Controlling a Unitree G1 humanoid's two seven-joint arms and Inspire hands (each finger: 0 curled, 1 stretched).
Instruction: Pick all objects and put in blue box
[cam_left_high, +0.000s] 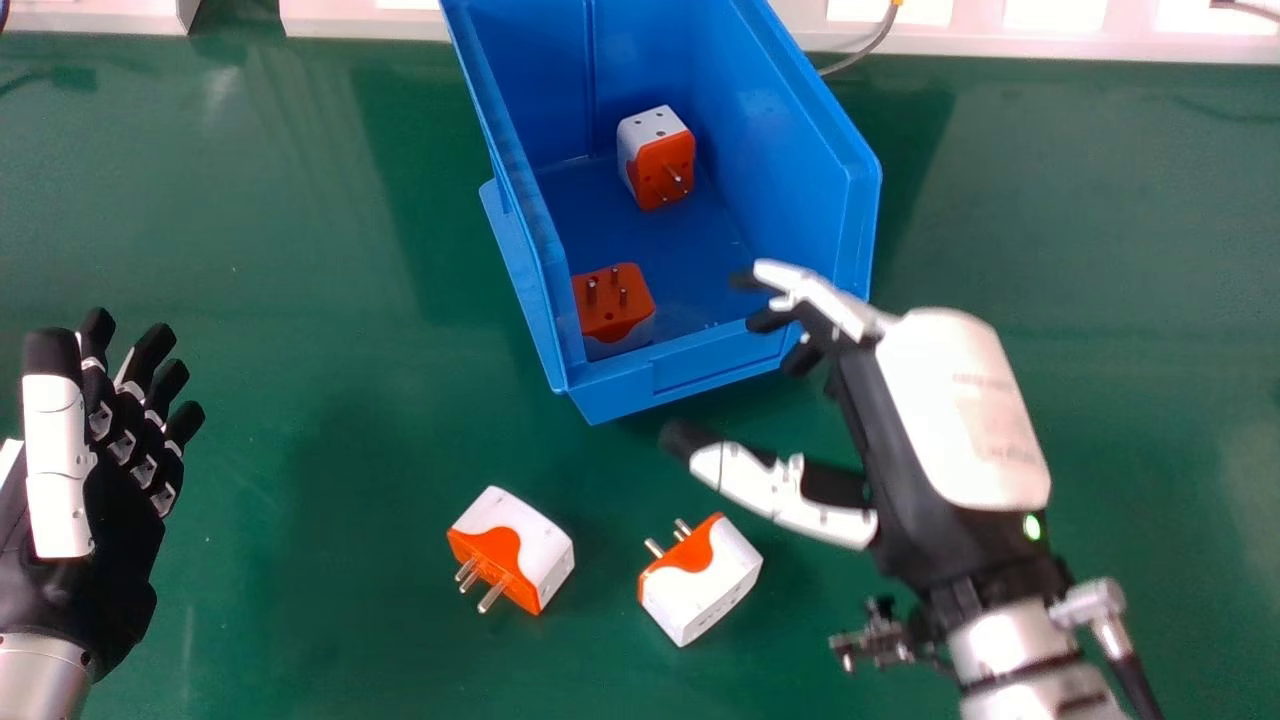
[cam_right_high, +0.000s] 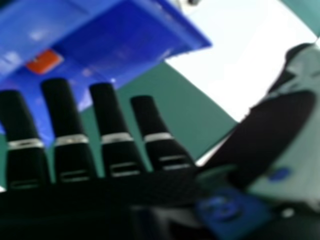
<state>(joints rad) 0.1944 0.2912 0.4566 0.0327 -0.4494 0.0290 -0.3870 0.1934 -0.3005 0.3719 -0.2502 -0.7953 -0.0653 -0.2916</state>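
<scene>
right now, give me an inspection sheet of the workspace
Surface: green tabletop.
Job's things: blue box holds a front adapter and a back adapter; a left adapter and a right adapter lie on the tabletop before it.
Clutter: nothing seen.
Hands: left hand open; right hand open by the box's near right corner, both holding nothing.
Cables: grey cable behind the box; black cable at the right wrist.
Surroundings: white structure beyond the tabletop.
</scene>
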